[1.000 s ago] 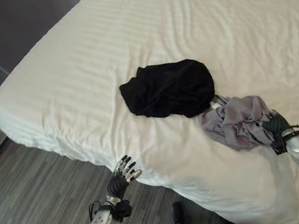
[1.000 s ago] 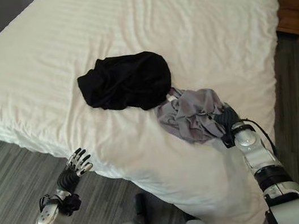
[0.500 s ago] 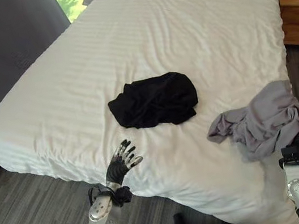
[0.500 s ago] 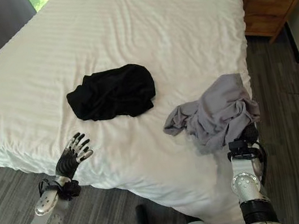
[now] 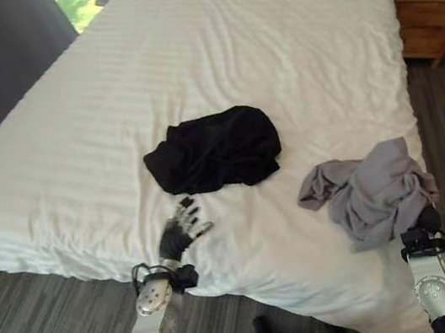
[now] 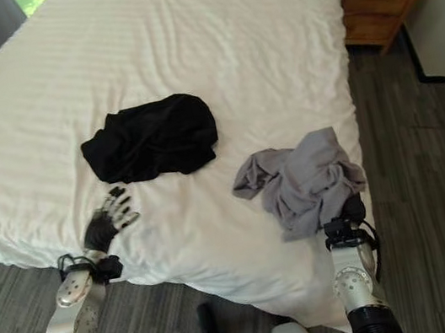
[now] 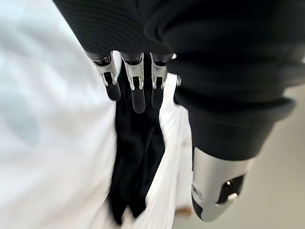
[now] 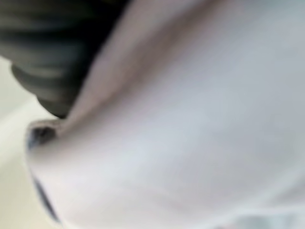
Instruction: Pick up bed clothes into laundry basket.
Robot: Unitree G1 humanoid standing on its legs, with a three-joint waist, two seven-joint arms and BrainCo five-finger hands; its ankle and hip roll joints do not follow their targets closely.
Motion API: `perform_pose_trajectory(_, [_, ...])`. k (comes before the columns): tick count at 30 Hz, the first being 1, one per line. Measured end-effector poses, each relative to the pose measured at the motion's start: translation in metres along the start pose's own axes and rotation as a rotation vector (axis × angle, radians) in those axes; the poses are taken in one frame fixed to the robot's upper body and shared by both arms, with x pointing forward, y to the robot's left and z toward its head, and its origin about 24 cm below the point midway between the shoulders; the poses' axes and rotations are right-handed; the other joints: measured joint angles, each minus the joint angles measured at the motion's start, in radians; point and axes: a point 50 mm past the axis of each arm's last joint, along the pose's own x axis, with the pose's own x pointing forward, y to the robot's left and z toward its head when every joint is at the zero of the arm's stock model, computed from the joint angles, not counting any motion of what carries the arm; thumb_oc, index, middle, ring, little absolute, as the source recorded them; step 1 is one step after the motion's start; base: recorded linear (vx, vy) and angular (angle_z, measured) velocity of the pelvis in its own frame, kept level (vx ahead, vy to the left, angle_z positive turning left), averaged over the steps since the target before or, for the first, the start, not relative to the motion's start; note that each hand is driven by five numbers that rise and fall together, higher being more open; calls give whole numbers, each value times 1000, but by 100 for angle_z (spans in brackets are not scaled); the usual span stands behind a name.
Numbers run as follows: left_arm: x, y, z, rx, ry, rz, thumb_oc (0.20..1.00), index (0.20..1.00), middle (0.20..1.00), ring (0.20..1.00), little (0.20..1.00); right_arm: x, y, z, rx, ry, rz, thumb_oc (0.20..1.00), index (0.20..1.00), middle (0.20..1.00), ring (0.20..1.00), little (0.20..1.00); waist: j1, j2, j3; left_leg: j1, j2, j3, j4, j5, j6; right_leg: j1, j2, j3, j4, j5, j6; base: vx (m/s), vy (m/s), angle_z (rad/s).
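My left robot hand (image 5: 183, 227) is above the bed (image 5: 188, 61) near its foot edge, fingers straight and spread, just short of the black garment (image 5: 213, 149) lying mid-bed. I'd reach further in and gather its folds before lifting. At the bed's right edge, the grey garment (image 5: 372, 190) drapes over my right robot hand (image 6: 351, 211); I cannot tell its finger state. The left wrist view shows the fingers aimed at the black cloth; the eye views show both garments together.
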Motion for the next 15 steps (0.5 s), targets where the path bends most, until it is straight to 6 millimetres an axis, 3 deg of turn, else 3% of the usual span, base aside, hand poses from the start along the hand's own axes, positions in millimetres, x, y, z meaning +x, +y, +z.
perform_pose_trajectory(2, [2, 27, 18, -38, -98, 168, 1000, 1000, 1000, 1000, 1000, -7, -7, 13, -84, -18, 11, 200, 200, 200, 200, 200, -19, -11, -9, 37, 6, 14, -1, -30, -11, 37, 1, -12, -1, -11, -2, 106, -31, -36])
perform_pose_trajectory(6, [10, 37, 45, 112, -179, 153, 1000, 1000, 1000, 1000, 1000, -21, -35, 33, -136, -55, -85, 200, 200, 200, 200, 200, -49, -17, -31, 40, 11, 23, -1, -31, -12, 40, 5, -16, 4, -14, -6, 66, -20, 2])
perform_pose_trajectory(10, [35, 37, 93, 347, -317, 87, 1000, 1000, 1000, 1000, 1000, -24, -34, 26, -185, -3, -61, 200, 200, 200, 200, 200, -75, -20, -40, 43, 12, 16, 0, -23, -7, 46, 5, -35, 4, -14, -6, 34, -7, 6])
perform_pose_trajectory(11, [54, 42, 114, 486, -344, 80, 1000, 1000, 1000, 1000, 1000, -26, -31, 18, -192, 36, -36, 200, 200, 200, 200, 200, -78, -19, -57, 42, 12, 14, 0, -22, -6, 46, 5, -39, 4, -14, -6, 31, 2, 2])
perform_pose_trajectory(15, [84, 63, 142, 640, -315, 167, 1000, 1000, 1000, 1000, 1000, -30, -26, 3, -198, 120, 28, 200, 200, 200, 200, 200, -107, -10, -94, 43, 11, 19, -1, -25, -9, 44, 2, -46, 4, -14, -5, 0, 0, 0])
